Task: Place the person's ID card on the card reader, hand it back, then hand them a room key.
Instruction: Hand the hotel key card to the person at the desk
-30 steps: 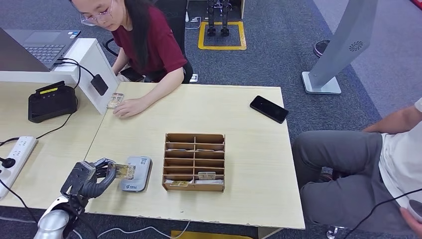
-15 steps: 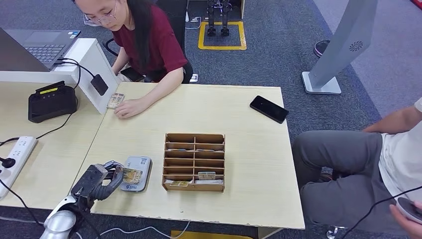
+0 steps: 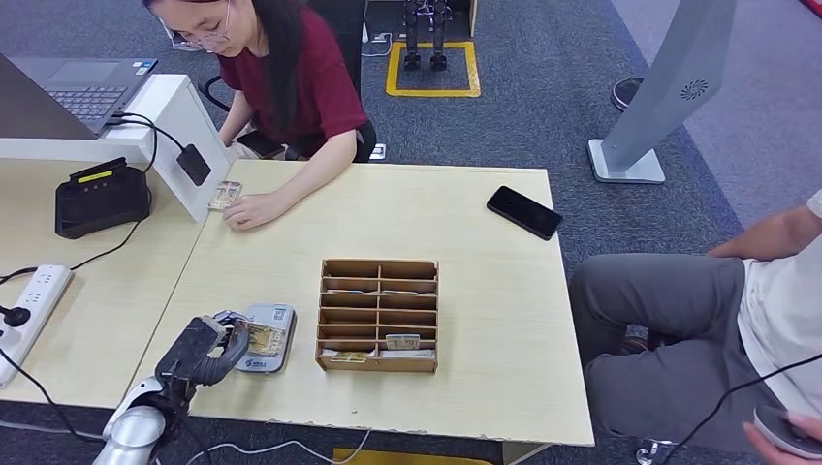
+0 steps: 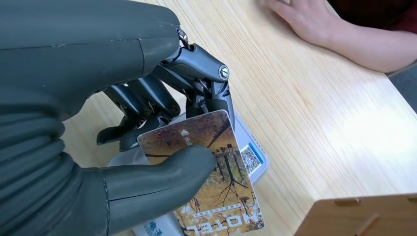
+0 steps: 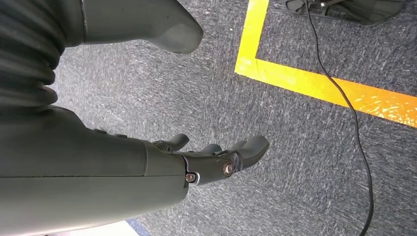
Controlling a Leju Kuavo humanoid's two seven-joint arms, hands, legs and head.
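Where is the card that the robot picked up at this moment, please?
In the head view, the card is pinched in the left hand over the grey card reader, near the table's front left, just left of the wooden organiser.

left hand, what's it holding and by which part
The left hand pinches a tree-printed card by one short end, thumb on its face, over the card reader.

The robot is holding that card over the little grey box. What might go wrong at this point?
Two things, I think. The left hand pinches the card by one end only, between thumb and fingers, so it might slip or tilt as it comes down. Also, the card reader sits close beside the wooden key box; a hand that drifts sideways could nudge the box or push the reader along the table.
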